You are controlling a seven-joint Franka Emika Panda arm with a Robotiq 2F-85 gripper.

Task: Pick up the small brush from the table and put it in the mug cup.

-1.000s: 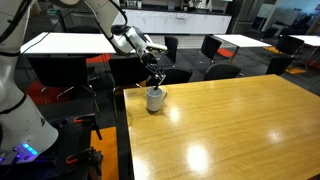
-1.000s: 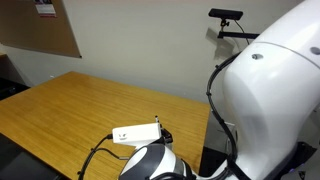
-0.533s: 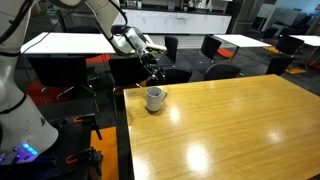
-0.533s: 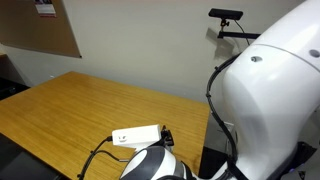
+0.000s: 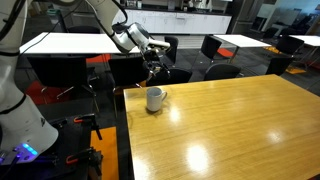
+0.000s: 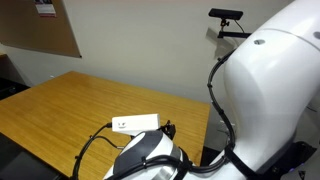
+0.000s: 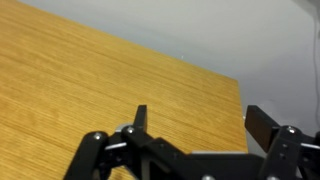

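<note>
The white mug cup point(image 5: 155, 98) stands upright near the far left corner of the light-wood table point(image 5: 220, 130). My gripper point(image 5: 155, 68) hangs a short way above the mug, clear of its rim. In the wrist view the gripper point(image 7: 200, 122) is open, its two dark fingers point(image 7: 262, 125) spread wide with only bare table top point(image 7: 100, 70) between them. The small brush does not show in any view. In an exterior view my white arm fills the front and hides the mug, leaving only the table point(image 6: 80, 110) in sight.
White-topped tables point(image 5: 70, 42) with dark chairs point(image 5: 212, 47) stand behind the wooden table. My white base point(image 5: 20, 110) is at the left, off the table's edge. A corkboard point(image 6: 40, 30) hangs on the wall and a camera on a stand point(image 6: 225, 15) sits above.
The gripper has opened and risen from the mug's mouth to a short way above it. The mug has stayed in place.
</note>
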